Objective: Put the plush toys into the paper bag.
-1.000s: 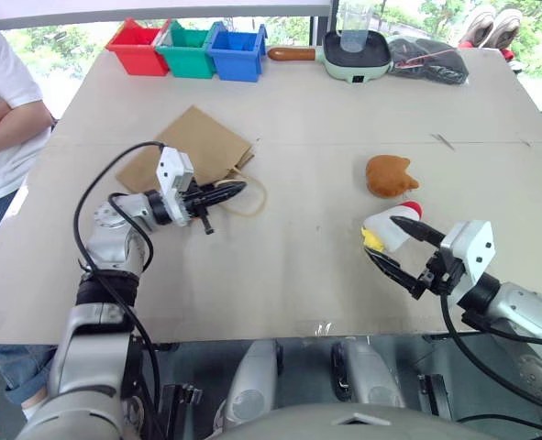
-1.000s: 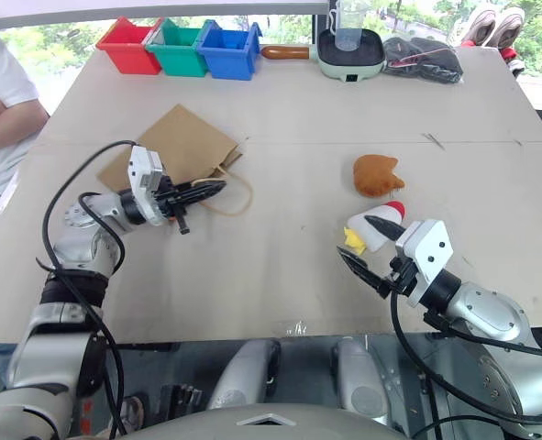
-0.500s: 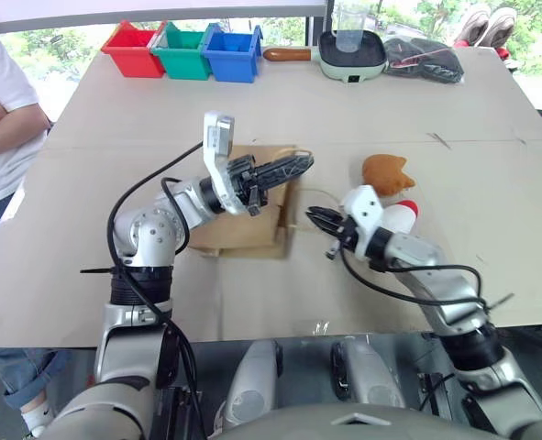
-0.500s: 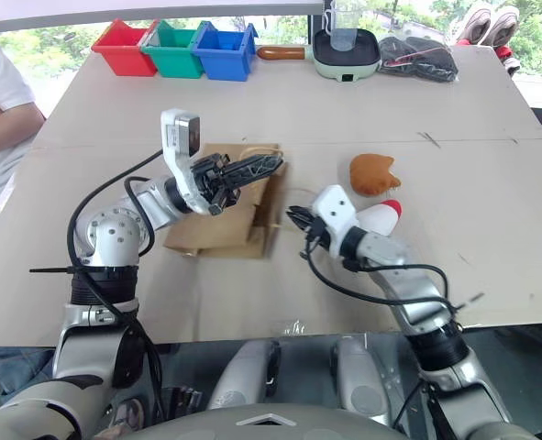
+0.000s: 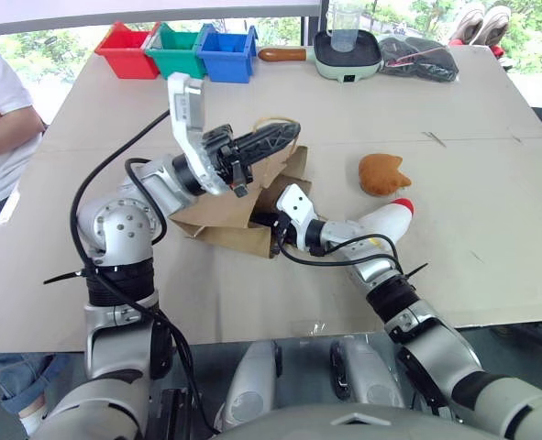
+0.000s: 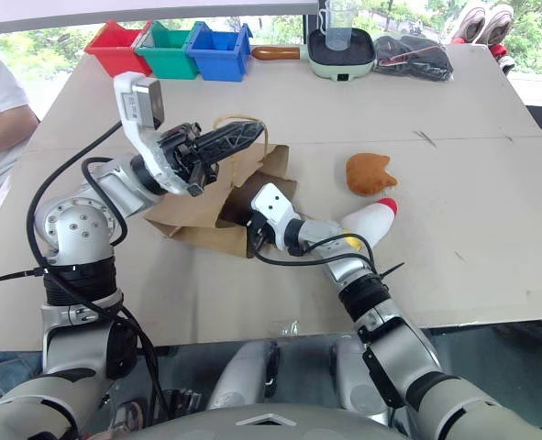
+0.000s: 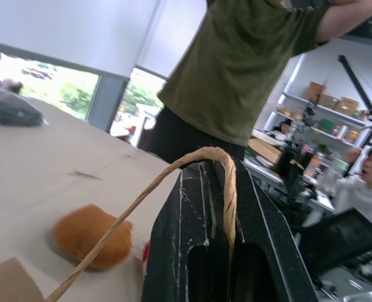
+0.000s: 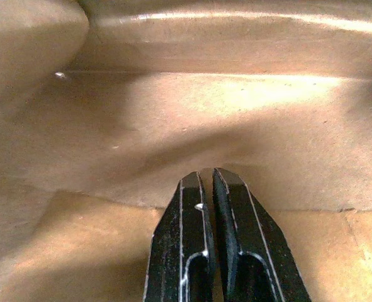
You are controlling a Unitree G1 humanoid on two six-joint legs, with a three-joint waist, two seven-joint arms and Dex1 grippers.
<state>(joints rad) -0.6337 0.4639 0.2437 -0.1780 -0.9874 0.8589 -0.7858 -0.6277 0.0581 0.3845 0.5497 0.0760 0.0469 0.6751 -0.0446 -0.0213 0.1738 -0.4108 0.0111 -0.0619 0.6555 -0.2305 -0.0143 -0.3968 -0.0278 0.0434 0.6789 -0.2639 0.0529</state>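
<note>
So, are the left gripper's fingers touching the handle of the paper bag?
Touching. In the left wrist view the tan cord handle loops over the shut fingers and lies on them. In the left eye view the left gripper holds the paper bag up.

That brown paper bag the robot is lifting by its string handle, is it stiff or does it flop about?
Probably floppy: the paper bag sags and creases where the left hand lifts its handle. Likely light, since one thin cord carries it. Its mouth may fall shut; the right hand sits inside it.
</note>
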